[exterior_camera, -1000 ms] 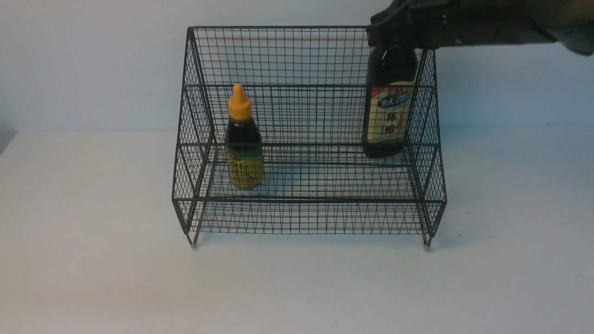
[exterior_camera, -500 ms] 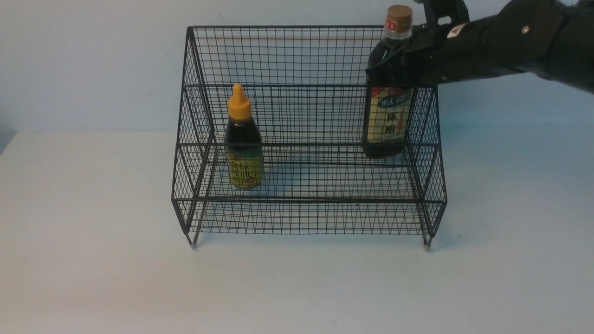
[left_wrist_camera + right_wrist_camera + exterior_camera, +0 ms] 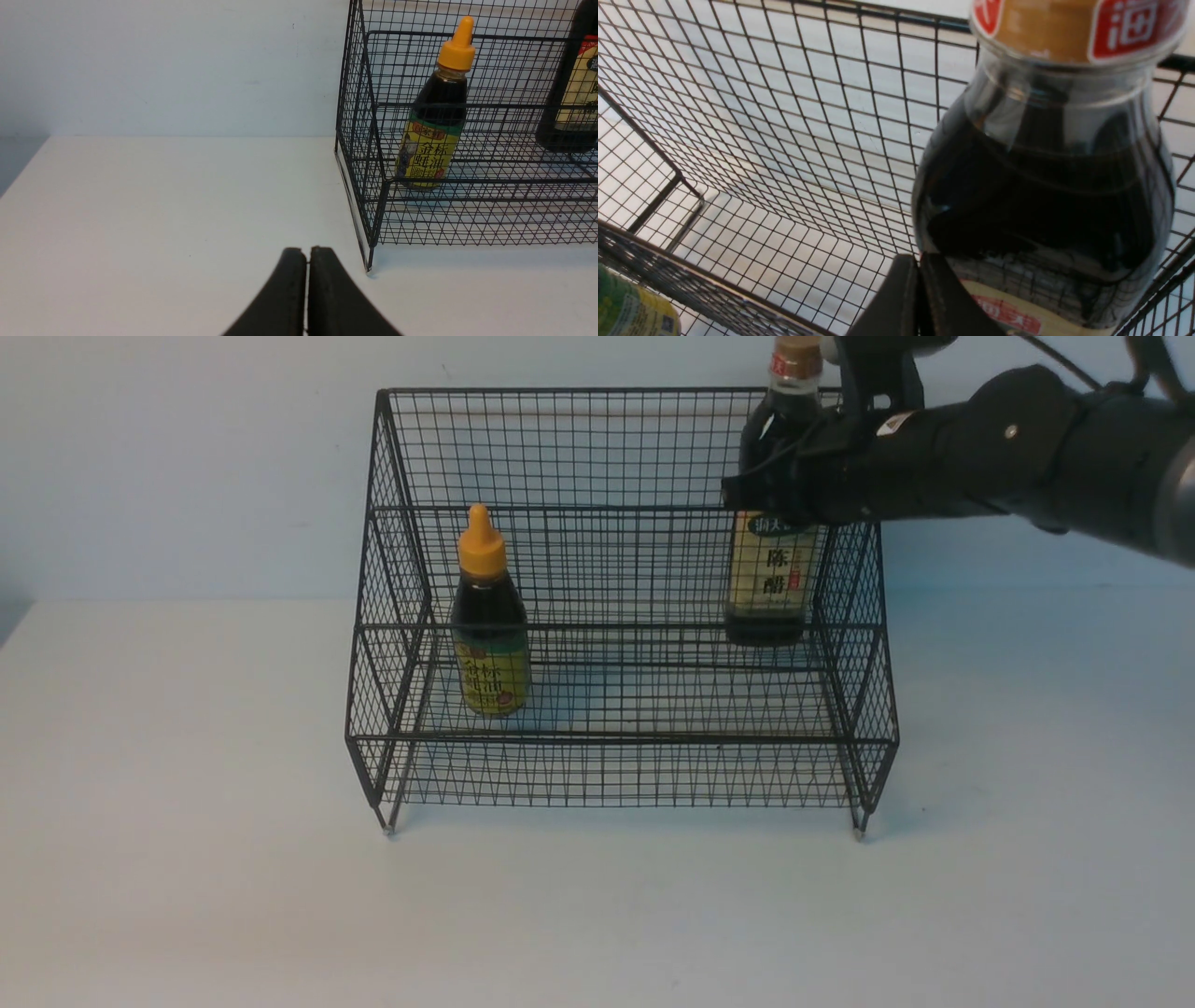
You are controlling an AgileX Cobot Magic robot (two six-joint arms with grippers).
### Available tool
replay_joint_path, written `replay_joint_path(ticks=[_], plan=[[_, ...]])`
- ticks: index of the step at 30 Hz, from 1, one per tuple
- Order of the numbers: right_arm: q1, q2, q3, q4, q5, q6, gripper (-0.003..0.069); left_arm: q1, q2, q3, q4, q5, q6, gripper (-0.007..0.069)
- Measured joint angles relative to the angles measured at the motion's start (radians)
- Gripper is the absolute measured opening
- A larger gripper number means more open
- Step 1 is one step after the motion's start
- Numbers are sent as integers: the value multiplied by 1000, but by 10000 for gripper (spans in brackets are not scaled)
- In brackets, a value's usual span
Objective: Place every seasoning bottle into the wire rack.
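Observation:
The wire rack (image 3: 597, 775) stands mid-table. The small squat bottle (image 3: 489, 625) with an orange pointed cap stands upright on the lower tier at the left; it also shows in the left wrist view (image 3: 437, 126). The taller tan-capped bottle (image 3: 771, 574) stands on the upper tier at the right. My right gripper (image 3: 736, 493) is shut and empty, its tips against the front of that bottle's dark shoulder (image 3: 1041, 186); the right wrist view shows the closed tips (image 3: 919, 259). My left gripper (image 3: 307, 252) is shut and empty, low over the table outside the rack's left front foot.
White table (image 3: 187, 803) all round the rack, pale wall behind. The right arm (image 3: 1008, 457) reaches in over the rack's right side wall. The rack's tall back mesh (image 3: 784, 116) is close behind the tall bottle.
The right arm has come down from above the bottle's cap to its shoulder. The tall bottle has shifted slightly back and left on the upper tier. The small bottle has not moved.

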Motion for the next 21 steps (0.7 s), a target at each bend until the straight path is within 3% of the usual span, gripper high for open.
replay_joint_path(ticks=[8, 14, 21], plan=[[0, -20, -1, -1, 57, 0, -15, 0, 0, 0, 0, 0, 0, -5], [0, -125, 1, -13, 195, 1, -15, 0, 0, 0, 0, 0, 0, -5], [0, -382, 1, -119, 283, 104, -15, 0, 0, 0, 0, 0, 0, -5]])
